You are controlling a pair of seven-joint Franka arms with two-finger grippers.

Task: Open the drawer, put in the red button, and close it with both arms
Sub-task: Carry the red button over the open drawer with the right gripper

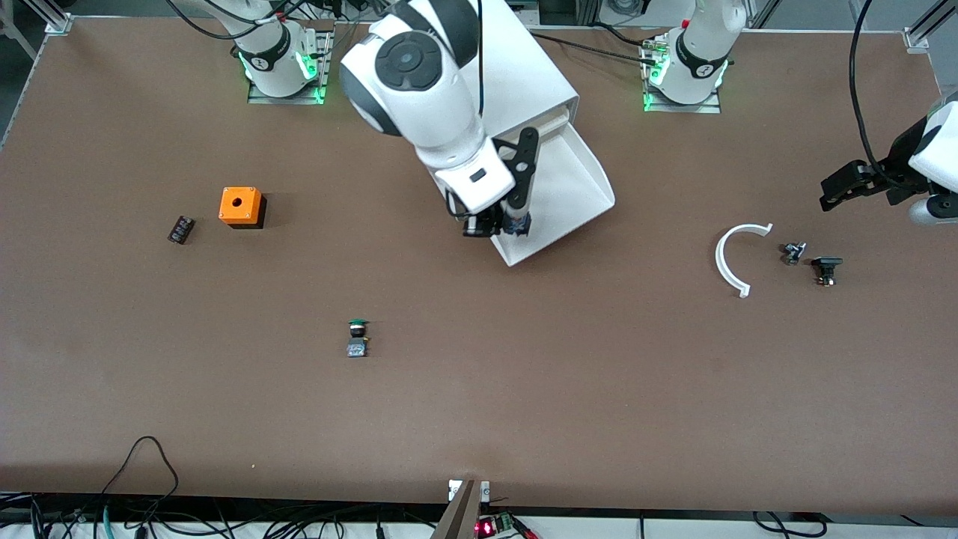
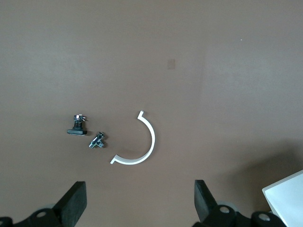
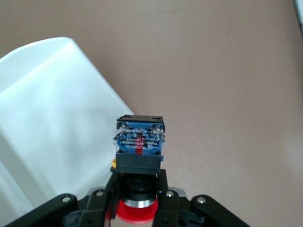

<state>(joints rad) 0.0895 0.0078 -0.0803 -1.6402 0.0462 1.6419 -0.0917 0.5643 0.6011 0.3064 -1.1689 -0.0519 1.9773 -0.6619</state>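
Across the front view's upper middle, the smooth white cabinet [image 1: 524,71] has its lowest drawer [image 1: 572,191] pulled out, a shallow glossy tray with a bare floor. The right gripper [image 1: 503,222] hangs over the tray's front corner, jaws clamped on the red button [image 1: 516,223], whose blue-faced block shows between them. At the frame's right edge the left gripper [image 1: 842,187] waits above the matte brown table [image 1: 479,404], spread wide. Below it lie a white plastic half-ring [image 1: 730,262], a small metal fitting [image 1: 793,252] and a black part [image 1: 826,269]. Lower centre stands the green button [image 1: 358,338]; at upper left sit an orange box [image 1: 240,206] with a round hole and a small dark block [image 1: 180,229]

Left wrist view: wide black fingers [image 2: 73,203] frame the half-ring [image 2: 142,149], fitting [image 2: 98,140] and black part [image 2: 77,126]

Right wrist view: the red button [image 3: 139,142] sits gripped by its neck, its red cap at the bottom, the blue and black block upward, beside the drawer's white wall [image 3: 52,123]
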